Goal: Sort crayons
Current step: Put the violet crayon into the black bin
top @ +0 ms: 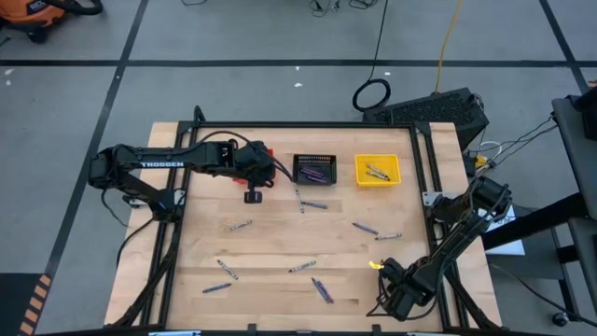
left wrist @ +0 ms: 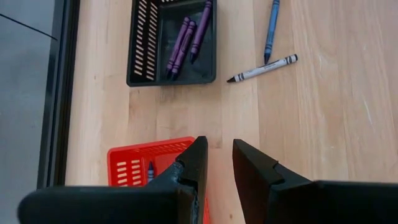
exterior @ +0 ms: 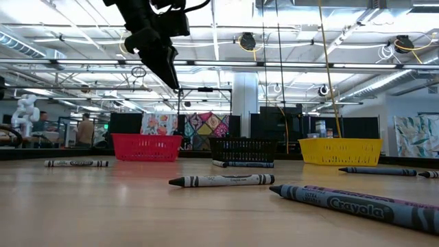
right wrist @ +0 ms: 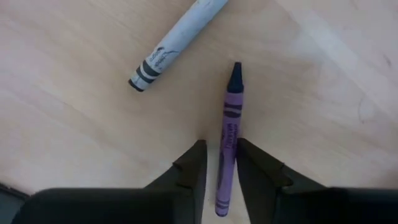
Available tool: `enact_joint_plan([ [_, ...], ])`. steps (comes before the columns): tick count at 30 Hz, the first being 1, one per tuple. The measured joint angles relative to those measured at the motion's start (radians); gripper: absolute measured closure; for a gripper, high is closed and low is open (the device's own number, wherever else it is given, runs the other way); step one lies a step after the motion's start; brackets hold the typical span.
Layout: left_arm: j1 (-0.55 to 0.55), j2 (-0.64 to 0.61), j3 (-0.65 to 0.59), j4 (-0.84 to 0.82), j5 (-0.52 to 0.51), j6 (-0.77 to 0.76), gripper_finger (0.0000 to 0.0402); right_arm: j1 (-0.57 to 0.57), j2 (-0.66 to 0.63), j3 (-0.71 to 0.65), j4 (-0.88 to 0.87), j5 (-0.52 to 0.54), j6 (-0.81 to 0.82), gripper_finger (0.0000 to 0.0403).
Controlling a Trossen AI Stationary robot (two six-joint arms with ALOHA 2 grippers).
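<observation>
The black basket (left wrist: 171, 43) holds three purple crayons (left wrist: 184, 42); the red basket (left wrist: 149, 163) holds one blue crayon (left wrist: 150, 171). The left gripper (left wrist: 219, 163) stands apart, empty. The right gripper (right wrist: 219, 167) is closing on a purple crayon (right wrist: 230, 118).

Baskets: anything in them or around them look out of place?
Nothing stands out. Purple crayons lie in the black basket, grey ones in the yellow basket, a blue one in the red basket; the rest lie loose, unsorted.
</observation>
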State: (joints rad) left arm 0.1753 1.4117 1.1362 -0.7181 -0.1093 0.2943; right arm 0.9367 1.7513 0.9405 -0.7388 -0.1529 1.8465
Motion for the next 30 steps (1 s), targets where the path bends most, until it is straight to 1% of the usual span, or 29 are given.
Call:
enact_joint_plan([
  [4,0.000,0.000,0.000,0.000,0.000,0.000,0.0328,0.000,0.010,0.000,-0.010,-0.004,0.001,0.0378],
  [6,0.000,0.000,0.000,0.000,0.000,0.000,0.0328,0.000,0.007,-0.001,-0.020,-0.004,0.022,0.0394],
  [10,0.000,0.000,0.000,-0.001,0.000,0.000,0.0328,-0.003,-0.005,-0.003,-0.039,0.002,0.071,0.0393],
  [12,0.000,0.000,0.000,-0.002,0.000,0.000,0.0328,-0.008,-0.022,-0.004,-0.048,0.023,0.090,0.0398],
  [15,0.001,0.000,0.000,-0.005,0.000,0.000,0.0328,-0.020,-0.067,-0.005,-0.053,0.069,0.107,0.0400],
  [21,0.017,0.000,0.000,-0.009,0.000,0.000,0.0328,-0.079,-0.191,-0.010,-0.183,0.187,0.107,0.0402],
  [23,0.026,0.000,0.000,-0.015,-0.002,0.000,0.0328,-0.105,-0.229,-0.007,-0.241,0.209,0.089,0.0402],
  [27,0.050,0.000,0.000,-0.027,-0.004,0.000,0.0328,-0.190,-0.296,-0.008,-0.322,0.295,0.009,0.0402],
  [30,0.070,0.000,0.000,-0.026,-0.004,0.000,0.0328,-0.265,-0.336,-0.008,-0.369,0.328,-0.083,0.0402],
])
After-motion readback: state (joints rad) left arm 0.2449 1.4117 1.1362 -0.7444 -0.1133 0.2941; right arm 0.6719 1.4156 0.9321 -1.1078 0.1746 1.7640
